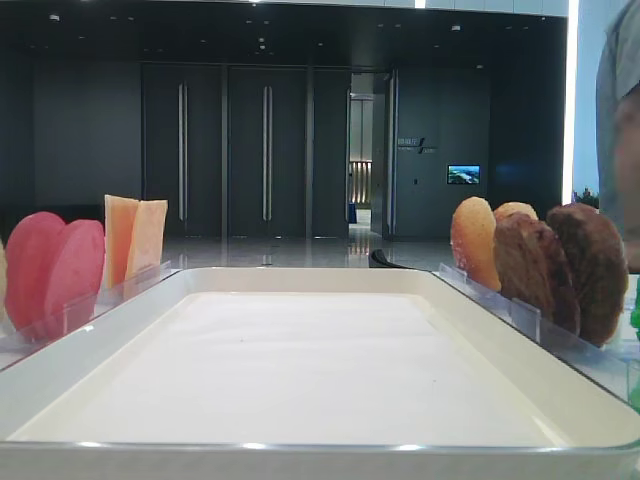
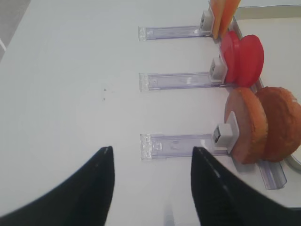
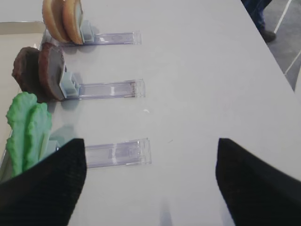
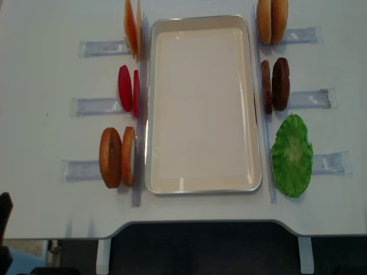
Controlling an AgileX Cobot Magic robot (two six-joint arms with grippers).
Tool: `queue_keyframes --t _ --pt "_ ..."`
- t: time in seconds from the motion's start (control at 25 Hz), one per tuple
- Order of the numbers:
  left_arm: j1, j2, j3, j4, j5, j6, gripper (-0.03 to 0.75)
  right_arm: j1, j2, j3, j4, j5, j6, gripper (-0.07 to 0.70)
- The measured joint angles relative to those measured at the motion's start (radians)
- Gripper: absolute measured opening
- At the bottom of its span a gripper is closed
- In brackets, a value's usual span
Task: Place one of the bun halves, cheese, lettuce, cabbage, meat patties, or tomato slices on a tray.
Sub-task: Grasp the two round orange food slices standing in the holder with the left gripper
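Food pieces are seen lined up on either side of the white tray [image 1: 300, 380] in the high exterior view: tomato slices [image 1: 52, 270] and cheese [image 1: 134, 237] at the left, bun halves [image 1: 476, 240] and meat patties [image 1: 560, 268] at the right, all propped upright in clear holders [image 1: 520, 312]. The tray floor is shown bare.

From the right wrist camera, the right gripper [image 3: 149, 183] is shown released, its black fingers [image 3: 47, 188] spread wide above the table [image 3: 211, 70] and grasping nothing. A green lettuce leaf [image 3: 27, 132] stands just left of the near finger, with the patties and buns beyond it.

From the left wrist camera, the left gripper [image 2: 153, 188] is likewise shown parted and holding nothing, hovering over the near end of a clear holder. Two bun halves stand just to its right, the tomato slices behind them and the cheese farthest.

In the overhead view, the tray is seen at the table's centre, flanked on the left by cheese, tomato and buns and on the right by buns, patties and lettuce, each set just beside the rim. Part of the left gripper is seen there at the lower left edge.
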Motion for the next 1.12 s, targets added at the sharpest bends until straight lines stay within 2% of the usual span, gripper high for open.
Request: queue_keyframes --t 0.32,0.52,0.92,1.12 --pt "0.0 0.059 -0.004 0.004 0.009 0.0 0.4 0.0 0.0 0.0 0.0 0.0 0.0 0.547" --pt "0.0 0.116 -0.054 0.004 0.029 -0.006 0.4 0.0 0.0 0.0 0.0 0.0 0.0 0.547" --pt "0.0 0.271 -0.139 0.004 0.135 -0.074 0.4 0.0 0.0 0.0 0.0 0.0 0.0 0.547" --pt "0.0 0.391 -0.188 0.001 0.146 -0.105 0.4 0.0 0.0 0.0 0.0 0.0 0.0 0.547"
